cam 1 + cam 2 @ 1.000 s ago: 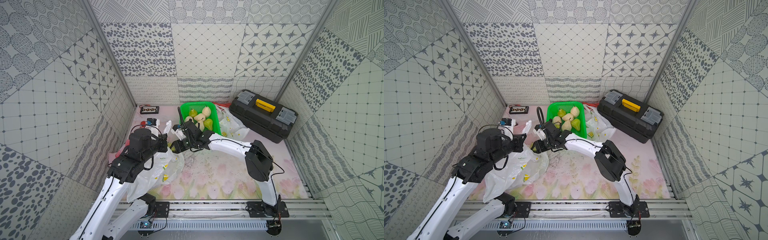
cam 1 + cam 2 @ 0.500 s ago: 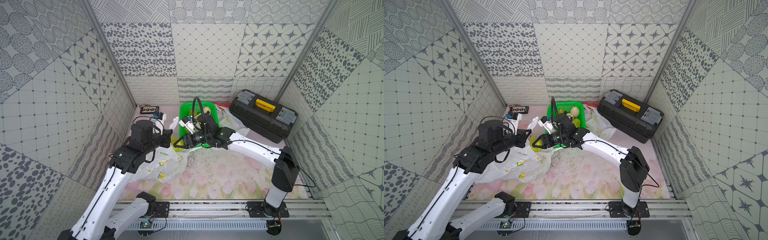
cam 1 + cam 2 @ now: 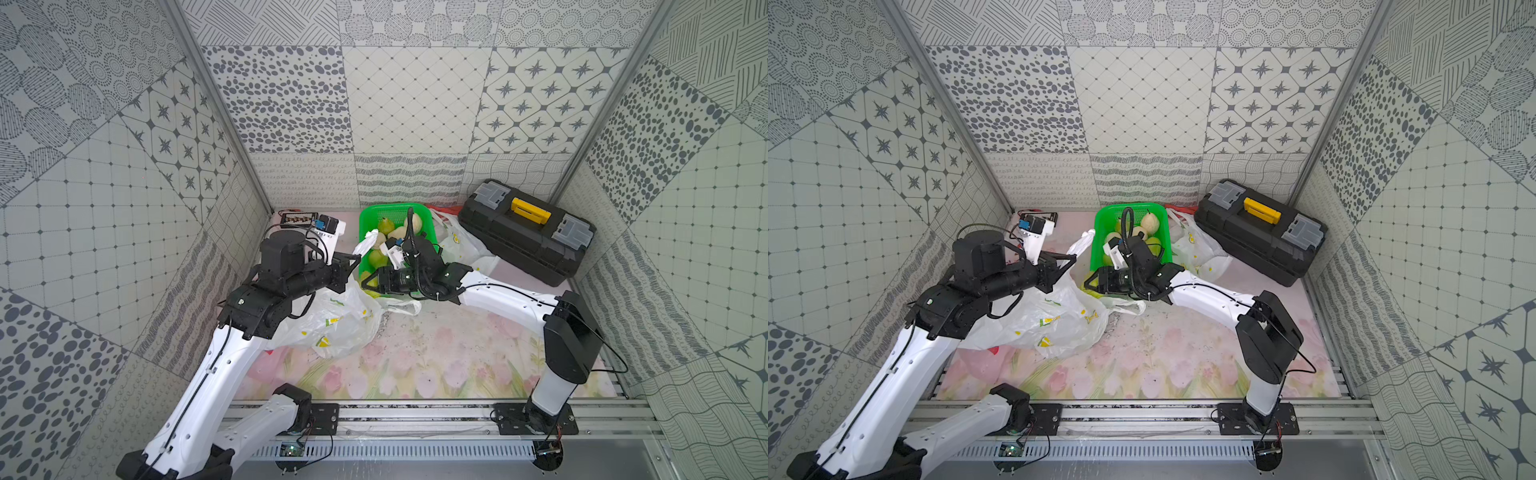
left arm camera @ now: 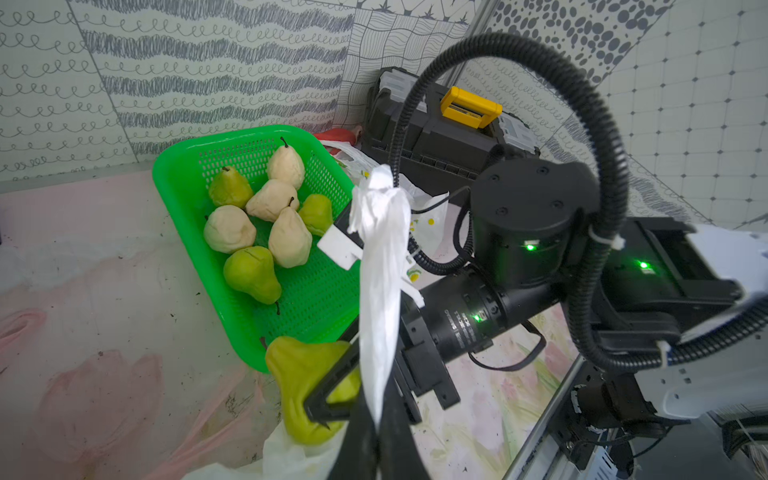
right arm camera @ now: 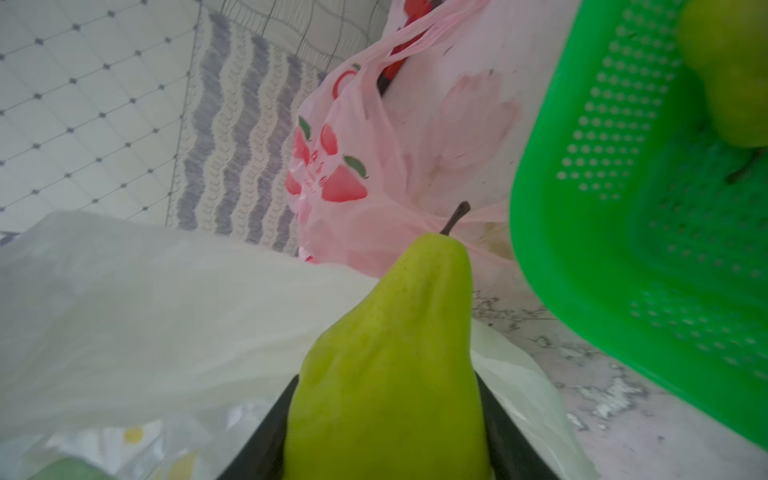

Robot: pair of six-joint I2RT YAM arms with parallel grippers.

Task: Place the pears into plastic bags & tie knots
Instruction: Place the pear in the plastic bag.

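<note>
Yellow-green pear (image 5: 386, 353), clamped in right gripper (image 3: 368, 286), hangs at seven o'clock of green perforated basket (image 4: 316, 299) beside white lemon-print plastic bag (image 3: 332, 324), its handle (image 4: 380, 257) pinched up by left gripper (image 3: 352, 266), seemingly for loading.

Between the black fingers of the right claw (image 5: 386, 419), the pear (image 5: 386, 353) is yellow-green with a dark brown stem. Beside that claw the perforated basket (image 4: 183, 166) is bright green. Its pears (image 4: 272, 199) are mixed: 3 yellow-green, 4 pale cream. Beyond the claw's tips, a pink bag (image 5: 357, 216) shows red strawberries with green leaves. In the black left claw (image 4: 376, 440), the white bag (image 3: 332, 328) carries yellow lemon slices. Under both claws the counter (image 3: 415, 357) has pink tulips.
</note>
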